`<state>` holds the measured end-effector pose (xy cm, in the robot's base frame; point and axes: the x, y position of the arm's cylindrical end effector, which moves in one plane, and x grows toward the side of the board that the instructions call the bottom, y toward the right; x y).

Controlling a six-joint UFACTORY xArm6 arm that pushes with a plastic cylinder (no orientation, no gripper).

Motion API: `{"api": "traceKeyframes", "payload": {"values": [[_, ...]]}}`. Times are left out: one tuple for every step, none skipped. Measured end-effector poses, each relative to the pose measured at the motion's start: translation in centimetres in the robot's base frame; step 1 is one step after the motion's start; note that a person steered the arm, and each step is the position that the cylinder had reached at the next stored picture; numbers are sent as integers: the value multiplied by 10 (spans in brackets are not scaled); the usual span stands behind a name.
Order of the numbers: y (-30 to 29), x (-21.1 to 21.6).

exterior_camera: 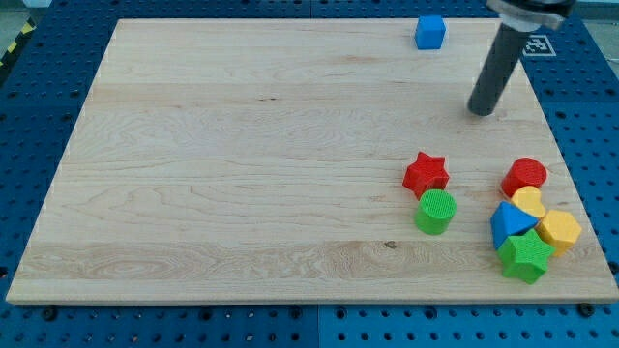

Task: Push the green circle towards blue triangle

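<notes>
**Tip far from the green circle, with open board on the pushing side**

Your tool is a bare rod with nothing to open or close; my tip (pixel 481 111) is low over the wooden board (pixel 242 174) toward the far right, holding nothing and touching no block. It stands well apart from the green circle (pixel 435 212), which sits nearer, just below the red star (pixel 426 173) and almost touching it.

The blue triangle (pixel 510 224) lies to the circle's right, packed into a cluster with the red cylinder (pixel 524 176), the yellow heart (pixel 528 201), the orange block (pixel 559 230) and the green star (pixel 525 256). A clear strip separates circle and triangle, so the push probably runs straight to the right.

You likely need the tip on the circle's left side, where the board is wide open. The red star crowds the route from above, so swing around it. The cluster sits close to the right edge and near edge, leaving little margin for overshoot. The blue cube (pixel 430 32) at the far edge is out of the way.
</notes>
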<state>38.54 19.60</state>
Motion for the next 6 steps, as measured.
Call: {"api": "traceKeyframes", "payload": {"values": [[-78, -3], [-169, 10], [-214, 70], [-185, 140], [-122, 143], [-92, 140]]}}
